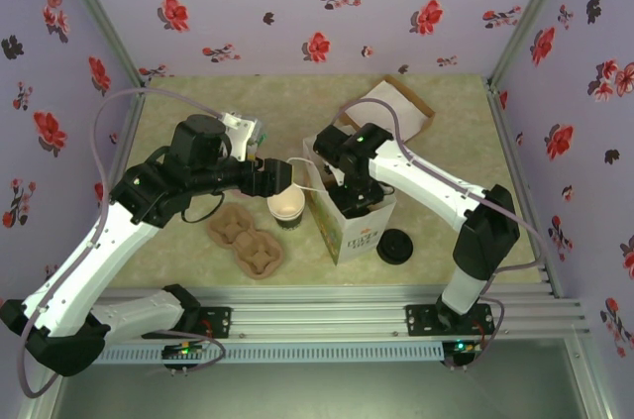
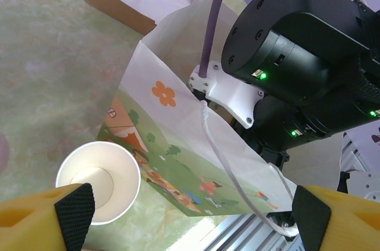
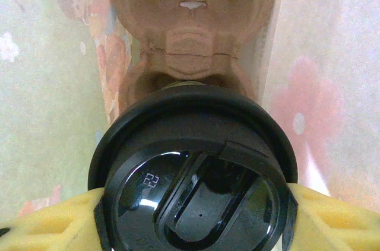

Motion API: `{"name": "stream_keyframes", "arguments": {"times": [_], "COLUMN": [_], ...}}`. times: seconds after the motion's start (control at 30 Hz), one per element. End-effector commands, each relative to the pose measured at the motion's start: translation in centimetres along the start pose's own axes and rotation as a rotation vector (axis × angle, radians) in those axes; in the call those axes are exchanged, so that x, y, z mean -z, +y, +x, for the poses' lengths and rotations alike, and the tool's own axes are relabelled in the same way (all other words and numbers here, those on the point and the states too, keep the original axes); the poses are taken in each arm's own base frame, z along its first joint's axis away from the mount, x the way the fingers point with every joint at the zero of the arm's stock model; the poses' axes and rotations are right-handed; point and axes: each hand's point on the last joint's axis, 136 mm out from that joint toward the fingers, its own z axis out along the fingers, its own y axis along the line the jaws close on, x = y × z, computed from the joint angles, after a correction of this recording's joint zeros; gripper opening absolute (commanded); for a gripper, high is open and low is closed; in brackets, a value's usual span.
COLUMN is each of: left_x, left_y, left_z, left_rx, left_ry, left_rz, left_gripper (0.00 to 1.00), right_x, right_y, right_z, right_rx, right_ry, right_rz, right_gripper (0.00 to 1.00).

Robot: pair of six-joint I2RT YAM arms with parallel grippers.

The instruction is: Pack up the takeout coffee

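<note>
My right gripper (image 3: 193, 221) is shut on the takeout coffee (image 3: 193, 180), its yellow fingers (image 3: 53, 224) pressed against both sides of the cup under the black lid. It hangs inside the white printed paper bag (image 1: 359, 231), above a brown pulp carrier (image 3: 193, 43) on the bag's floor. My left gripper (image 2: 193, 212) is open just left of the bag (image 2: 172, 144). Its black pads (image 2: 74, 209) stand wide apart, and the bag's string handle (image 2: 237, 180) runs down to the right pad. A lidless paper cup (image 1: 285, 206) with a white inside (image 2: 98, 183) stands by the bag's left wall.
A loose black lid (image 1: 394, 246) lies on the table right of the bag. Brown pulp carriers (image 1: 246, 236) lie left of the open cup. An open cardboard box (image 1: 391, 107) sits at the back right. The metal rail (image 1: 327, 315) runs along the near edge.
</note>
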Motion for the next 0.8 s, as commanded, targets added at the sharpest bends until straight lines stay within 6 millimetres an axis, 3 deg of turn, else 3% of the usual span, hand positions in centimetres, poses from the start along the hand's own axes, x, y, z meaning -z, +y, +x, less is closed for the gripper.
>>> {"name": "stream_keyframes", "arguments": {"times": [0.0,0.77], "left_x": [0.4,0.4], "left_y": [-0.5,-0.6], "left_z": [-1.0,-1.0], "left_rx": [-0.014,-0.014], "left_ry": [-0.035,-0.036], "left_rz": [0.010,0.011], "left_gripper": [0.89,0.89], "right_x": [-0.9,-3.5], "right_y": [-0.1,-0.2], "right_z": [0.1,0.2], "right_rx": [0.008,-0.003], "right_ry": [0.023,0.066], "right_rz": [-0.006,-0.008], "right_gripper": [0.65,0.65]}}
